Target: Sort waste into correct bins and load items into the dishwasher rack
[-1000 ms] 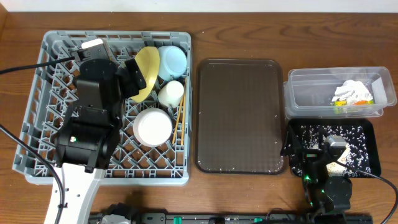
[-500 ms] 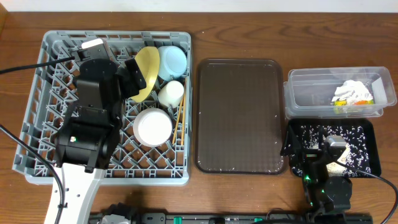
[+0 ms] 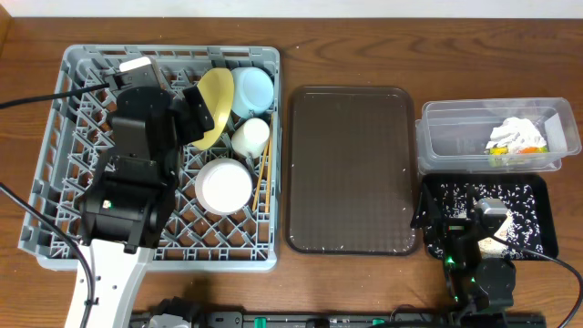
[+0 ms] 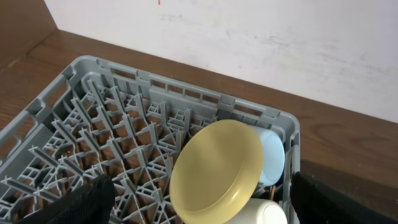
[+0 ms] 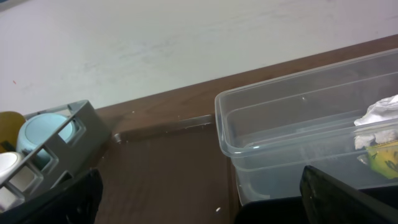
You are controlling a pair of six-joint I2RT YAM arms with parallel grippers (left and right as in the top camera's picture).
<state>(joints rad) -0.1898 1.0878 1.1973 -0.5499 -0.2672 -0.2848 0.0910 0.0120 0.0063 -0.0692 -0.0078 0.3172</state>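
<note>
The grey dishwasher rack point(image 3: 64, 137) holds the yellow plate point(image 3: 217, 100) on edge, the light-blue dish point(image 3: 253, 89), the white cup point(image 3: 250, 137), the white bowl point(image 3: 224, 185) upside down and the chopsticks point(image 3: 265, 169). My left gripper point(image 3: 196, 117) hangs open over the rack just left of the plate point(image 4: 217, 168), holding nothing. The clear tub point(image 3: 437, 146) contains the white tissue point(image 3: 515, 135) and the wrapper point(image 3: 536, 148). Rice scraps point(image 3: 455, 193) lie in the black tray point(image 3: 537, 196). My right gripper point(image 3: 455, 217) is open and empty over that tray's left part.
The dark-brown serving tray point(image 3: 351, 169) lies between the rack and the bins, with a few white specks near its front edge. The left arm's body covers the rack's left-centre. Cables run off the table's left edge.
</note>
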